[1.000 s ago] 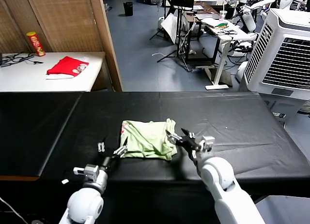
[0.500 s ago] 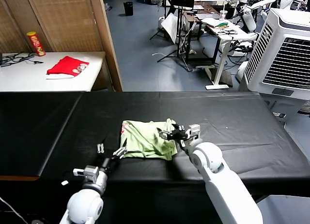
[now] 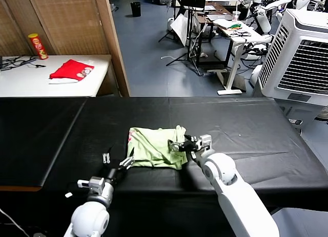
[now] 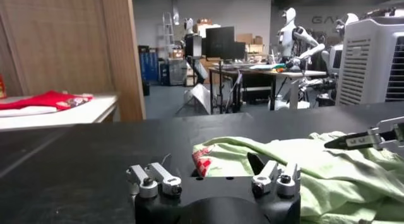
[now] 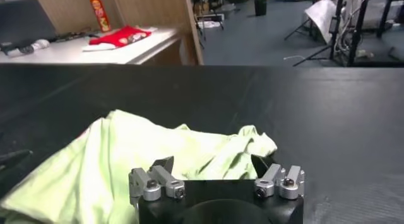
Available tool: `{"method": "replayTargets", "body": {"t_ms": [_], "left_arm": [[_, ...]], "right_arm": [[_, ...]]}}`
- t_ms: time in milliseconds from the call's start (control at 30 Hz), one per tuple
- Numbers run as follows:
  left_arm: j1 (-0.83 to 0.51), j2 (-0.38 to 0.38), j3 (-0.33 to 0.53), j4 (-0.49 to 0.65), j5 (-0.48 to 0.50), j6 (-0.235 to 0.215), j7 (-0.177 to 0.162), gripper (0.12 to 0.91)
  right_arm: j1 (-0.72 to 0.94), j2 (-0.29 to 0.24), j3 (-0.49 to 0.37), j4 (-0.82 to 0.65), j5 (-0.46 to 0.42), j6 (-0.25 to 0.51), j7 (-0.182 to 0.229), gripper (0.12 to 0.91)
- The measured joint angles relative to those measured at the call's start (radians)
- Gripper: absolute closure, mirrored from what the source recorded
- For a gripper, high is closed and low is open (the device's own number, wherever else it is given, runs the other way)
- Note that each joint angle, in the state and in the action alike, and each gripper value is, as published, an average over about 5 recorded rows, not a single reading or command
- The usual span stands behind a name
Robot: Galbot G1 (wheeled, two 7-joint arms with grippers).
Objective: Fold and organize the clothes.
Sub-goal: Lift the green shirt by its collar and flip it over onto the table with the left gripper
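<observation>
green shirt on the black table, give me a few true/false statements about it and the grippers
1. The green shirt lies spread flat, sleeves out. False: it is folded into a rough, wrinkled rectangle.
2. The right gripper is at the shirt's right edge, jaws open. True.
3. The left gripper has lifted a corner of the shirt. False: it is open at the shirt's near left corner, holding nothing.
4. A red garment lies on the white table behind. True.
5. The shirt hangs over the black table edge. False: it lies wholly on top.
</observation>
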Motion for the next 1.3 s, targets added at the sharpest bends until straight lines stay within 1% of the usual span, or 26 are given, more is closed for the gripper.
{"method": "replayTargets", "body": {"t_ms": [167,267,367,467,633,900,1133,1200,1233,1300], "left_arm": [[0.003,0.0,-0.002,0.0,0.0,-0.002,0.0,0.232],[0.001,-0.001,-0.001,0.0,0.003,-0.002,0.0,0.232],[0.002,-0.004,0.001,-0.002,0.006,0.0,0.0,0.232],[0.007,-0.004,-0.001,-0.006,0.007,0.0,0.0,0.232],[0.012,-0.004,-0.01,-0.006,0.007,-0.004,0.0,0.232],[0.013,-0.006,-0.011,-0.005,0.007,-0.006,0.0,0.232],[0.017,-0.006,-0.012,-0.007,0.008,-0.008,0.0,0.232],[0.02,-0.007,-0.012,-0.008,0.009,-0.009,0.0,0.232],[0.021,-0.007,-0.013,-0.008,0.009,-0.01,0.0,0.232],[0.025,-0.008,-0.015,-0.008,0.01,-0.012,0.0,0.232]], "right_arm": [[0.003,-0.004,-0.002,0.019,0.004,0.004,-0.017,0.227],[0.022,0.007,-0.021,0.014,0.003,0.003,-0.032,0.227],[0.034,0.018,-0.045,-0.001,0.003,0.001,-0.038,0.227],[0.033,0.021,-0.058,-0.015,0.01,-0.004,-0.025,0.227],[0.017,0.02,-0.054,-0.021,0.02,-0.011,-0.003,0.227],[0.003,0.021,-0.042,-0.013,0.022,-0.011,0.0,0.227],[0.012,0.033,-0.038,-0.039,0.042,-0.007,0.0,0.231],[0.015,0.038,-0.038,-0.048,0.044,-0.004,-0.001,0.258],[0.016,0.04,-0.038,-0.051,0.046,-0.003,-0.002,0.288],[0.017,0.042,-0.038,-0.055,0.047,-0.001,-0.003,0.371]]}}
